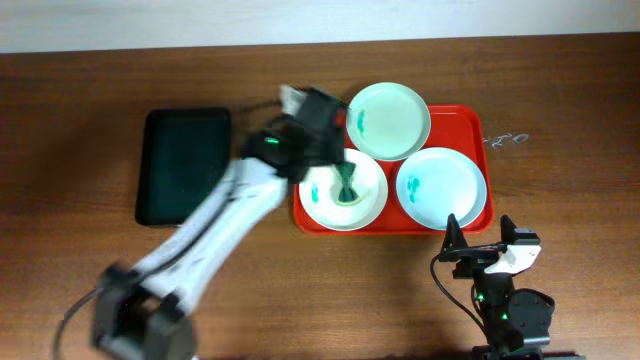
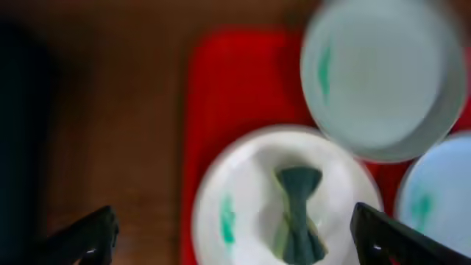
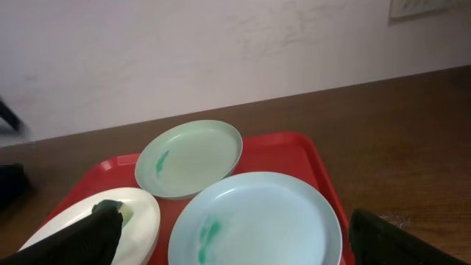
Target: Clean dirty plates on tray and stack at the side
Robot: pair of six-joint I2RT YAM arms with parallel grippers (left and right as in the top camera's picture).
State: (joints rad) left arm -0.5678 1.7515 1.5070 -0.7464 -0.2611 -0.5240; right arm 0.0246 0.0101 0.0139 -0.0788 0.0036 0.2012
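Three dirty plates (image 1: 390, 118) crowded on the tray (image 1: 472, 125), open desk (image 1: 560, 100) beyond its right edge. Left jaws wide apart over the front-left plate (image 1: 325, 210); right jaws apart, off the tray

I get overhead straight down on the brown wooden table (image 1: 80, 80), left wrist close above the red rectangular plastic tray (image 2: 235, 96), right wrist low, oblique, same tray.

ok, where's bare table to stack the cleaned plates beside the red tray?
Free: bare table right of the red tray, and the wood left of the black tray. Crowded: the tray itself, filled by three plates; the gap between the trays, crossed by the left arm; front right, where the right gripper sits.
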